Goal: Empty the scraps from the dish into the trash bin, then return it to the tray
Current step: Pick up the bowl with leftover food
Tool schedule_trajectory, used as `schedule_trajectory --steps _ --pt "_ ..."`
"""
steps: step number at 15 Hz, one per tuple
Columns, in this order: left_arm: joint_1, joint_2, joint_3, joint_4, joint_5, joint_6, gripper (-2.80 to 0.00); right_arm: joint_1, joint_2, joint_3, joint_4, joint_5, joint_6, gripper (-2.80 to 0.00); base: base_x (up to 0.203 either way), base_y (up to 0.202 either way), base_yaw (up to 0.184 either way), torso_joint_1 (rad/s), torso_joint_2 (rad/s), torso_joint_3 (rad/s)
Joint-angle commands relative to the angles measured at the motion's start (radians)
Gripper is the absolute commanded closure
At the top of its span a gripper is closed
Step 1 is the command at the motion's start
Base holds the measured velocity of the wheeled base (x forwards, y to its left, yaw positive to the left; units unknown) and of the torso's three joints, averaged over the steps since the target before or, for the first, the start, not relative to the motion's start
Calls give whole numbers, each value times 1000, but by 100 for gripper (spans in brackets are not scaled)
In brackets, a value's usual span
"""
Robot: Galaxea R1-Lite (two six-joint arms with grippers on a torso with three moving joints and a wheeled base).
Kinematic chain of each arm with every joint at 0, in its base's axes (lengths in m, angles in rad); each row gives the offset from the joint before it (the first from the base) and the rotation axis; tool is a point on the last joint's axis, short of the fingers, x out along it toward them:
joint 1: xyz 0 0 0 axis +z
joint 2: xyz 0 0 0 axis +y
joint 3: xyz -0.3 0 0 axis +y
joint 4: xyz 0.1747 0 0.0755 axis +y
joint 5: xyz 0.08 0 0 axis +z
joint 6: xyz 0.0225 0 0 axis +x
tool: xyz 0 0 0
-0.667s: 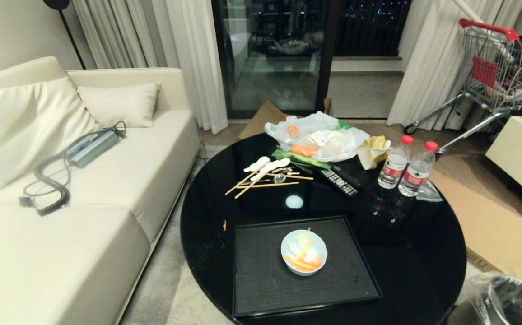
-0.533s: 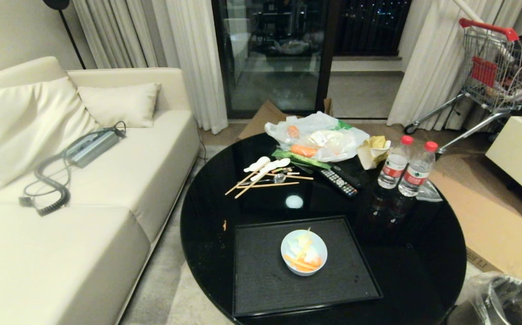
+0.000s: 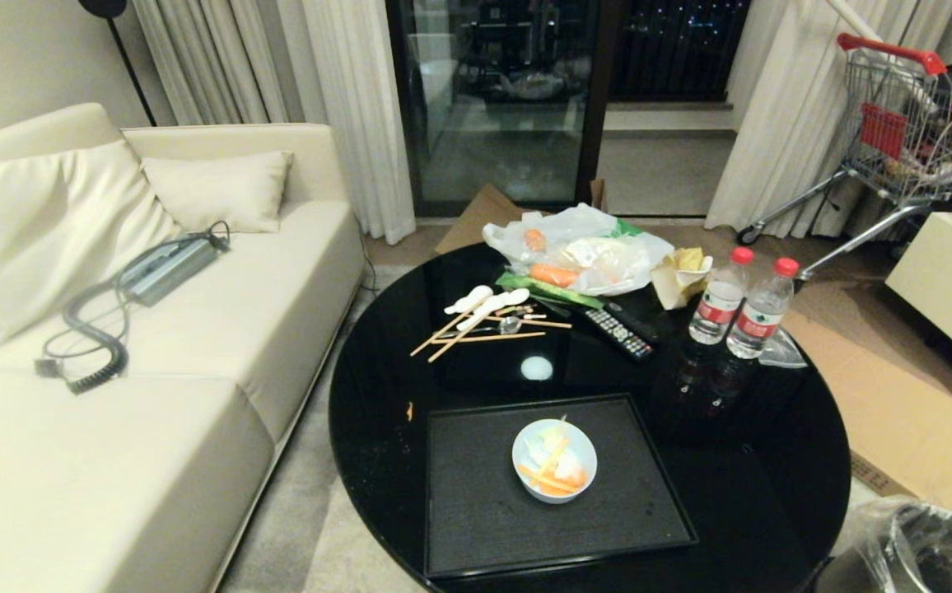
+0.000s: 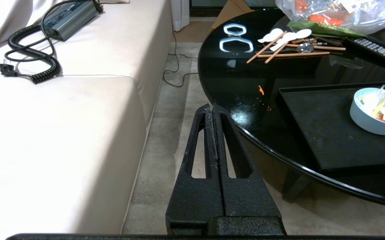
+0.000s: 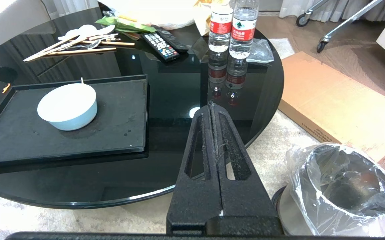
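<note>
The pale blue dish point(image 3: 554, 459) sits upright in the middle of the black tray point(image 3: 476, 502) on the round table, holding orange and pale scraps point(image 3: 553, 469). The same dish point(image 4: 377, 111) point(image 5: 67, 106) shows in both wrist views, resting on the tray point(image 4: 325, 133) point(image 5: 29, 140). The metal trash bin point(image 3: 921, 548) point(image 5: 340, 186), lined with clear plastic, stands on the floor off the table's near right. Neither arm shows in the head view. My left gripper point(image 4: 212, 106) is shut and empty, low beside the table's left edge. My right gripper point(image 5: 211, 105) is shut and empty, before the table's near right edge.
A glossy black round table point(image 3: 772, 461) carries two water bottles point(image 3: 739, 305), a remote point(image 3: 620, 332), chopsticks and white spoons point(image 3: 484, 317), and a bag of carrots point(image 3: 583, 251). A cream sofa point(image 3: 114, 395) lies left. Flat cardboard point(image 3: 896, 412) lies right; a shopping cart point(image 3: 912, 123) stands far right.
</note>
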Motion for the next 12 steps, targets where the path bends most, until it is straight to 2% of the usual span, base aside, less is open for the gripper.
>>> schedule_trajectory --steps 1,12 --pt "0 0 0 -1 -1 -2 0 0 0 0 0 0 -1 0 0 0 0 0 0 0" --pt "0 0 0 3 -3 -3 0 0 0 0 -1 0 -1 0 0 0 0 0 0 0"
